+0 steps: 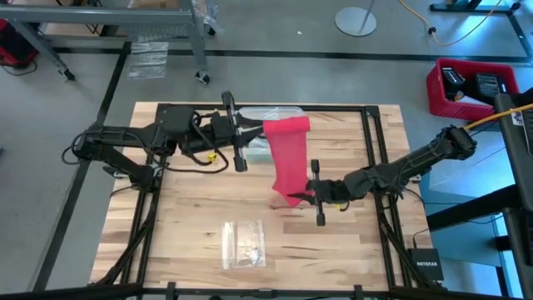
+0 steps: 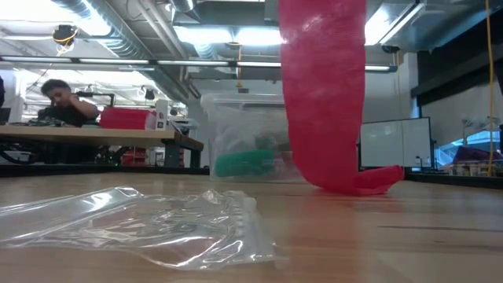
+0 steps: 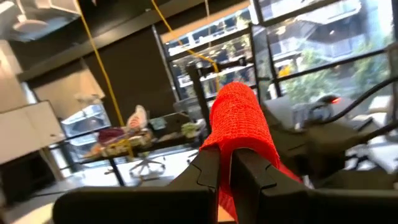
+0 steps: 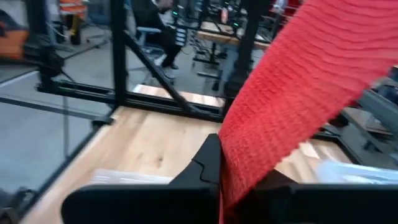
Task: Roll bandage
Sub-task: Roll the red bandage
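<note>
Long red soft fabric bandage hangs stretched between 2 arms, sitting about 1 o'clock from bench centre in the high view. Left gripper at 12 o'clock holds the upper end up off the bench, jaws nearly shut on the fabric, which pokes up between its fingers in the left wrist view. Right gripper at 3 o'clock, lower but well above the bench, jaws closed on the lower end; strip runs past its fingers. Low view shows the bottom fold touching the wood. Judging by the drape: light, limp, stretchy weave, grippy not slippery, will sag and twist if slack; best taken at the ends, across the full width, keeping tension. Clear plastic box behind the strip, flat clear plastic bag at 6 o'clock, well apart. Hard to tell: how much fabric the right jaws caught, box contents beyond something green, both grip points cut off in the low view.
</note>
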`<state>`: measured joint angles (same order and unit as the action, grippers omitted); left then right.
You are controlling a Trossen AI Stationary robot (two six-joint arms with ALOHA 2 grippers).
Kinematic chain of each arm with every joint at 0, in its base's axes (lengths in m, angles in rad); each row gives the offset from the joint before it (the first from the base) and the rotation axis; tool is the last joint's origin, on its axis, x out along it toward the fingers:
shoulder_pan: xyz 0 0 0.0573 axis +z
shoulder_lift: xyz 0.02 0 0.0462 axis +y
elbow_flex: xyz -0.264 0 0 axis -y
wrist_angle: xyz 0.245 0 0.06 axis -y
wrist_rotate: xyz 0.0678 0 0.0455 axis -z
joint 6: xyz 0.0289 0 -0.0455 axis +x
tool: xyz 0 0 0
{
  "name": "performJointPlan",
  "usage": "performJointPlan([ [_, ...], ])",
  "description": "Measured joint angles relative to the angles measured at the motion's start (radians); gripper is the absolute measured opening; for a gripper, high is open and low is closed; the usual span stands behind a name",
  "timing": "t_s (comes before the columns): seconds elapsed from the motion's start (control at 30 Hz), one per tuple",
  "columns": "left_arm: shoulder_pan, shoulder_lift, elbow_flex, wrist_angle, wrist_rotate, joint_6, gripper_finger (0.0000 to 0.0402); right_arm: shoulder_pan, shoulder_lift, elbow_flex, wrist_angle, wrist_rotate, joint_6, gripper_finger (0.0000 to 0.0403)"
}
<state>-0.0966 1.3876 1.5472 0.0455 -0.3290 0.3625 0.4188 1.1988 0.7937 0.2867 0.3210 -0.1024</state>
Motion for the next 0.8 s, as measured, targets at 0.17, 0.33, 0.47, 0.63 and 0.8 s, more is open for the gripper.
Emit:
performJointPlan([
  [0.17,0.042,0.0,0.0,-0.002,-0.009,0.017,0.0012,0.06,0.0,0.023,0.001,-0.014,0.023,0.0003],
  [0.33,0.064,0.005,0.0,-0.002,-0.014,0.059,0.0012,0.111,0.0,0.074,0.0,-0.055,0.023,0.0003],
  [0.47,0.066,0.022,0.0,-0.007,-0.029,0.111,0.0012,0.156,0.0,0.124,-0.007,-0.077,0.02,0.0003],
  [0.63,0.055,0.048,0.0,-0.043,-0.125,0.231,0.0006,0.223,0.0,0.195,-0.065,-0.049,0.011,0.0002],
  [0.8,0.049,0.057,-0.001,-0.134,-0.158,0.259,0.0007,0.305,0.0,0.266,-0.114,0.028,-0.037,0.0002],
])
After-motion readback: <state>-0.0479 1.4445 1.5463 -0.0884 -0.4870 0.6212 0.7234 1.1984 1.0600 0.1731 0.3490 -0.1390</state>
